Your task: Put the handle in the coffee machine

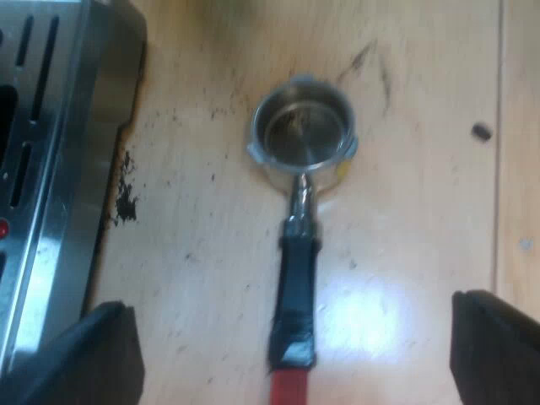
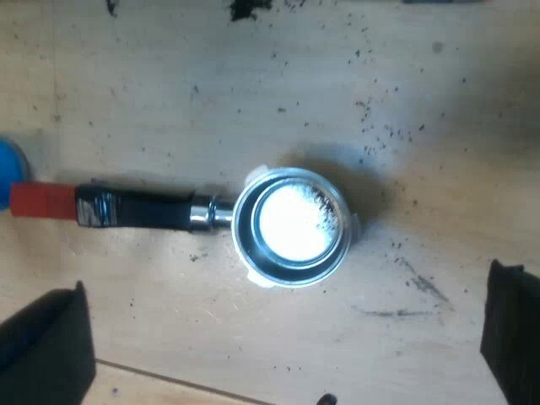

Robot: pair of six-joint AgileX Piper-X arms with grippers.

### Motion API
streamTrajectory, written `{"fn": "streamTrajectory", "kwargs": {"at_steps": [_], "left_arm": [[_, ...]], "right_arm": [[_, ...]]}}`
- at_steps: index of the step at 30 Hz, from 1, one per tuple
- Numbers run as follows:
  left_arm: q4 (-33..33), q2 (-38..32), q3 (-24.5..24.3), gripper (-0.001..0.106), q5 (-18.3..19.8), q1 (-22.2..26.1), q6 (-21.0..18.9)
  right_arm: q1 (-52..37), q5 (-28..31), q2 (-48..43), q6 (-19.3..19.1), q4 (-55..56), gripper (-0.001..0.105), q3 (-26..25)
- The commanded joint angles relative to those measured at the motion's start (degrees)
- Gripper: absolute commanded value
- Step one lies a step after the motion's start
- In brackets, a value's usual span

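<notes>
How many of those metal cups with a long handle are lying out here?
1. One holder lies loose on the wooden table, cup facing up, beside the coffee machine; its red handle end is near a blue thing. Others could lie outside the views.

pale wooden tabletop (image 1: 202, 278) – scattered grounds (image 1: 126, 202), glare

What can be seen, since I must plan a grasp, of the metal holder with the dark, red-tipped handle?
The metal holder lies loose and flat on the pale wooden table, bowl opening up. Its round shiny steel bowl has small rim lugs and looks empty save dark specks. A chrome neck joins a straight glossy black handle with a red end. Only the table touches it; my open left gripper straddles the handle without contact.
</notes>
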Motion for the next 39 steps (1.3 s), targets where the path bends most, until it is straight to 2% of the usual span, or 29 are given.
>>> {"fn": "streamTrajectory", "kwargs": {"at_steps": [1, 2, 8, 18, 22, 26, 30, 32, 39], "left_arm": [[0.9, -3.4, -0.3, 0.076, 3.9, 0.1, -2.6], [1.7, -4.5, -0.3, 0.076, 5.3, 0.1, -2.6], [3.4, -6.6, -0.3, 0.076, 10.1, 0.1, -2.5], [3.4, -6.4, 2.3, 0.076, 11.6, 0.1, -2.5], [3.4, -6.4, 2.3, 0.076, 12.9, 0.1, -2.5], [3.2, -6.4, 2.3, 0.076, 12.9, 0.1, -2.5], [3.3, -6.4, 2.3, 0.076, 12.9, 0.1, -2.5], [3.3, -6.4, 2.3, 0.076, 12.9, 0.1, -2.5], [3.3, -6.4, 2.3, 0.076, 13.0, 0.1, -2.5]], "right_arm": [[3.1, 4.4, -0.2, 3.5, 0.5, 0.095, -0.5], [3.8, 4.6, -0.2, 5.0, 0.5, 0.095, -0.5], [4.9, 4.4, 1.4, 7.8, 0.5, 0.095, -0.5], [3.8, 4.1, 9.8, 7.8, 0.5, 0.095, -0.5], [0.9, 3.3, 13.0, 4.2, -0.2, 0.095, -0.5], [-0.8, -0.3, 15.3, 1.2, -1.8, 0.095, -0.5], [-0.8, -2.6, 16.8, 0.9, -5.1, 0.095, 1.0], [-0.8, -5.4, 16.9, 1.5, -8.6, 0.095, 3.7], [-0.8, -6.3, 17.1, 0.5, -13.4, 0.095, 8.0]]}}
